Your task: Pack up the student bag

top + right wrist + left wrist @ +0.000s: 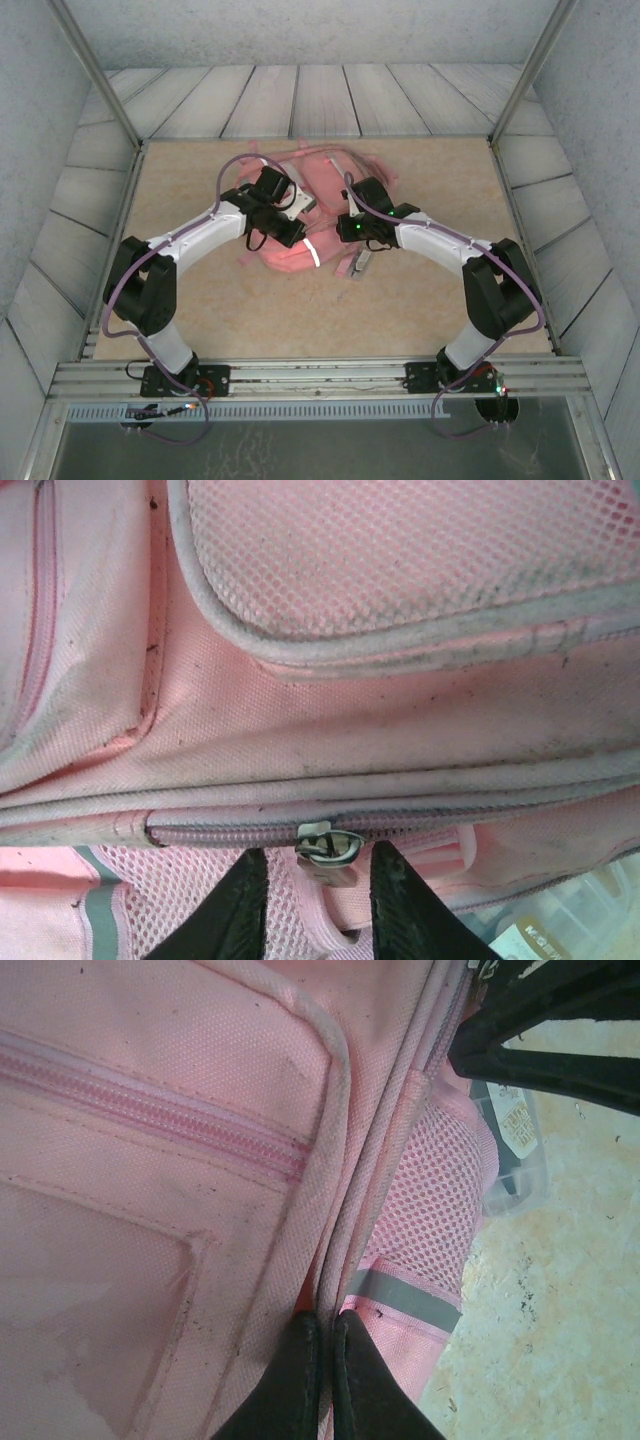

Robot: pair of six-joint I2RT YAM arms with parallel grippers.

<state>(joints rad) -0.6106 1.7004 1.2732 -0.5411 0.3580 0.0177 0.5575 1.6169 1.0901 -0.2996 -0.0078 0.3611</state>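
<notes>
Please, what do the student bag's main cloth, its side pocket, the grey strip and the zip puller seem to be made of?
The student bag looks like woven synthetic cloth, matte, with a fine grainy weave. The side pocket is open mesh, with rows of small holes showing. The grey strip is smooth, probably reflective tape. The zip puller seems to be metal, silvery and slightly shiny.

Blocking: student bag (322,180) and clear box (515,1150) are occupying the middle.
Free: tabletop (300,320) is lying bare around them.
</notes>
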